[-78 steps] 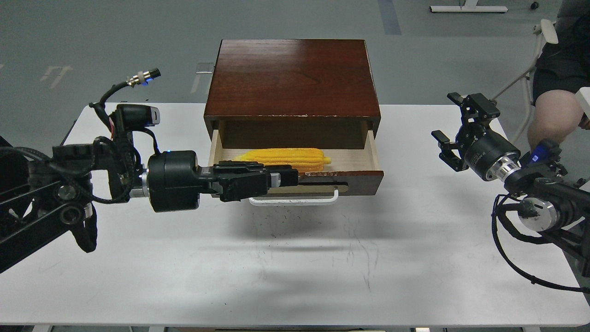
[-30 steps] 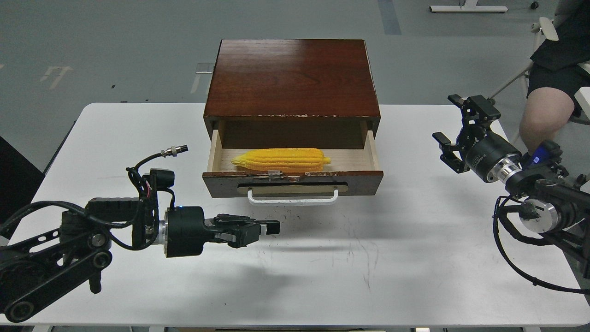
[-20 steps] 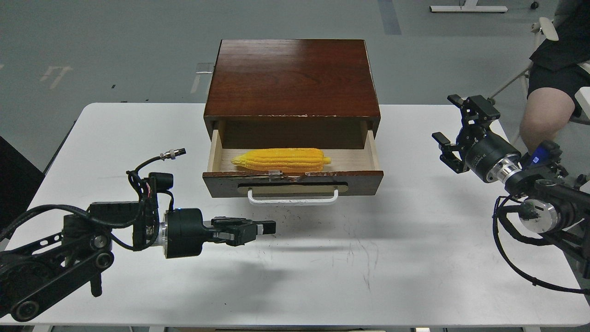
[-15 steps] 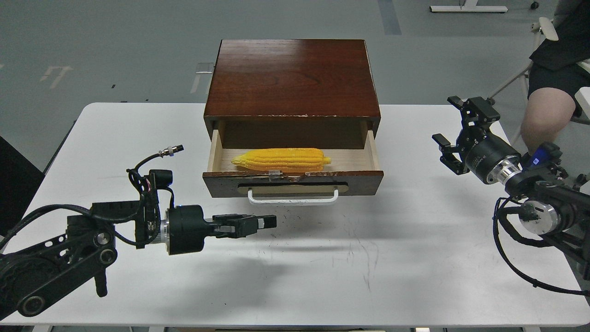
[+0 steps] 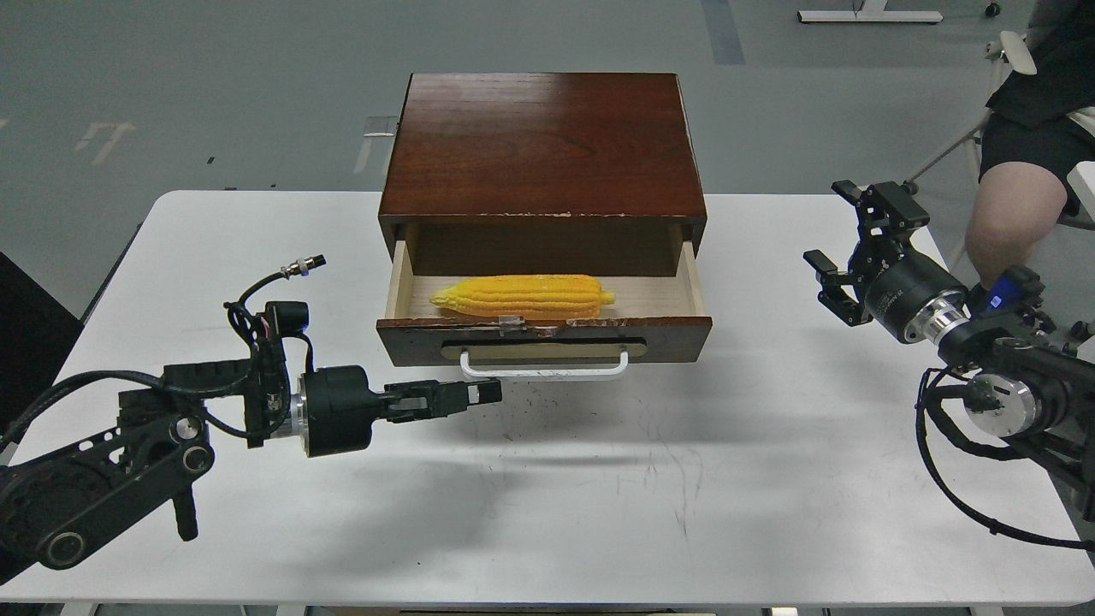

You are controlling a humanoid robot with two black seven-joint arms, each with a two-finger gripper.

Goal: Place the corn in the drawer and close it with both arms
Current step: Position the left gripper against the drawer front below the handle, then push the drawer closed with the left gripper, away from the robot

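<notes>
Head view: ribbed corn (image 5: pixel 522 296), wooden drawer (image 5: pixel 544 340)

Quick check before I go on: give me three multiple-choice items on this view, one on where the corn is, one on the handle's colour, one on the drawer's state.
1. Where is the corn?
A. On the table in front of the cabinet
B. Lying inside the drawer
C. Held in the left tool

2. What colour is the drawer's bar handle?
A. White
B. Black
C. Yellow

3. What state is the drawer in?
A. Pushed fully shut
B. Taken out of the cabinet
C. Pulled open

Answers:
1. B, the yellow cob lies lengthwise on the pale wood floor behind the drawer front.
2. A, a white bar hangs below the tan plate.
3. C, the front stands out from the cabinet and the inside shows.
</notes>
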